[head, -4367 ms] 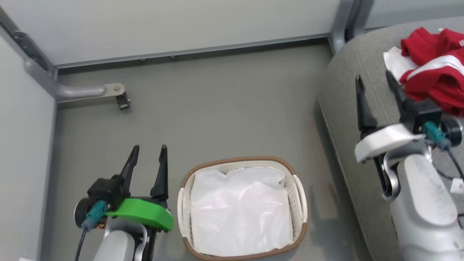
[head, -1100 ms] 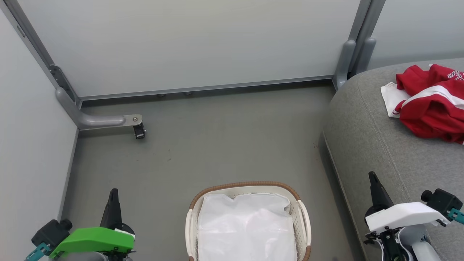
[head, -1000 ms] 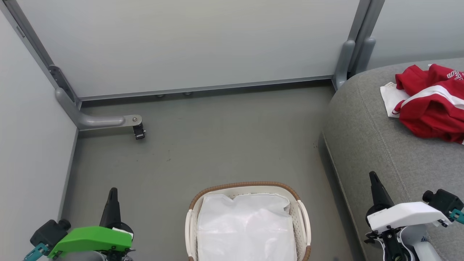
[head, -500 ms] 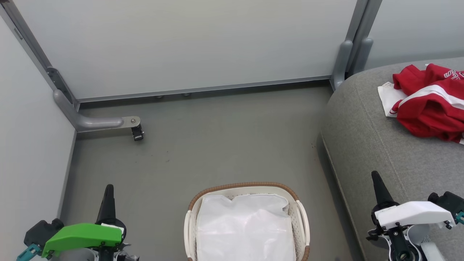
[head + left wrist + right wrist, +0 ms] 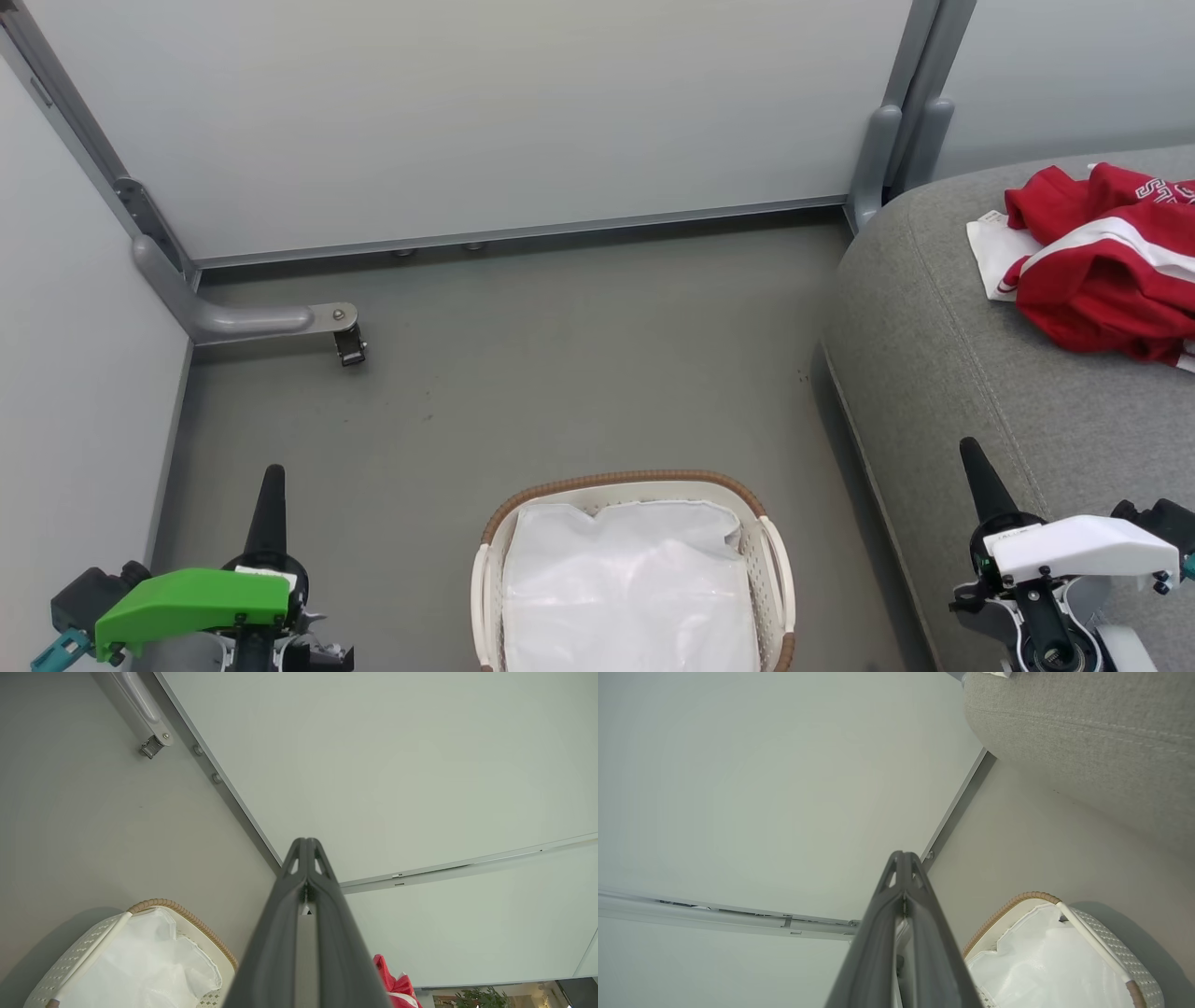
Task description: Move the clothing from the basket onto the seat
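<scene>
The red clothing (image 5: 1106, 261) with white stripes lies bunched on the grey seat (image 5: 952, 355) at the right. The basket (image 5: 777, 569) stands on the floor at the bottom centre and holds a white liner sheet (image 5: 630, 588). My left gripper (image 5: 271, 481) is at the lower left, shut and empty, well left of the basket. My right gripper (image 5: 971, 457) is at the lower right over the seat's front, also shut and empty. In the left wrist view the shut gripper (image 5: 306, 842) points at the wall, with the basket (image 5: 187, 914) below it and the clothing (image 5: 392, 984) beyond. The right wrist view shows its shut gripper (image 5: 903, 855), the basket (image 5: 1017, 900) and the seat (image 5: 1087, 742).
Pale partition walls (image 5: 467, 112) close the area at the back and left. A grey bracket with a small caster (image 5: 347, 343) juts from the left wall onto the grey floor (image 5: 560, 373). A vertical grey post (image 5: 892, 121) stands beside the seat's back corner.
Since 4.4 s ago both grippers have drawn back low and shut, the right one away from the clothing. Over the last second the camera has shifted slightly; both grippers have sunk a little.
</scene>
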Motion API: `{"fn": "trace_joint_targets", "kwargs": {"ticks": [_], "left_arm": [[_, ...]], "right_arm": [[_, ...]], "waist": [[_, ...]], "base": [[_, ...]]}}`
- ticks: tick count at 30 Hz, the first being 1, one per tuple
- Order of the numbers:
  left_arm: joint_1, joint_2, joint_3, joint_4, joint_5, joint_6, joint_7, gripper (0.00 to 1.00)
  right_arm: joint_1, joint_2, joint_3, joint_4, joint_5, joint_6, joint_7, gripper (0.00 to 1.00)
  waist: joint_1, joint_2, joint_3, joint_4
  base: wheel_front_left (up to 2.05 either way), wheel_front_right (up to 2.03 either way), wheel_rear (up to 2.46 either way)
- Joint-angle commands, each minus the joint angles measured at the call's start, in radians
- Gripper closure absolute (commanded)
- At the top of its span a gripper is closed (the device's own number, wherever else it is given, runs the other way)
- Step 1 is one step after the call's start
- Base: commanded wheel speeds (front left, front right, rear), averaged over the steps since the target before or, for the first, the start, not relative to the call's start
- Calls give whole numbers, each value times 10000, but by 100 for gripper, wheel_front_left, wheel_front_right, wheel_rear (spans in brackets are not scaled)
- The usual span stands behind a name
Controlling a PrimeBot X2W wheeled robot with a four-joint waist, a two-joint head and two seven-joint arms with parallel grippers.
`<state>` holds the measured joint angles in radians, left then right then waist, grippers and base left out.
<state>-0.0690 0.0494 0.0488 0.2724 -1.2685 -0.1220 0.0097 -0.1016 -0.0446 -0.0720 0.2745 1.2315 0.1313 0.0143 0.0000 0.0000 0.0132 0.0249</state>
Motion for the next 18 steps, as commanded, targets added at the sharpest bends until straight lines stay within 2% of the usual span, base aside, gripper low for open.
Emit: {"fn": "trace_joint_targets", "kwargs": {"ticks": [1,18], "left_arm": [[-250,55,72,-96,-254,-37,78,100],[-335,53,315,-180,-1543,-71,466,100]], "right_arm": [[-108,-61,-56,-118,252,-6,64,100],[-107,-70,-210,-204,1678,-6,453,100]], "waist": [[0,0,-3,-7],[0,0,-37,-92]], "base": [[0,0,0],[0,0,0]]}}
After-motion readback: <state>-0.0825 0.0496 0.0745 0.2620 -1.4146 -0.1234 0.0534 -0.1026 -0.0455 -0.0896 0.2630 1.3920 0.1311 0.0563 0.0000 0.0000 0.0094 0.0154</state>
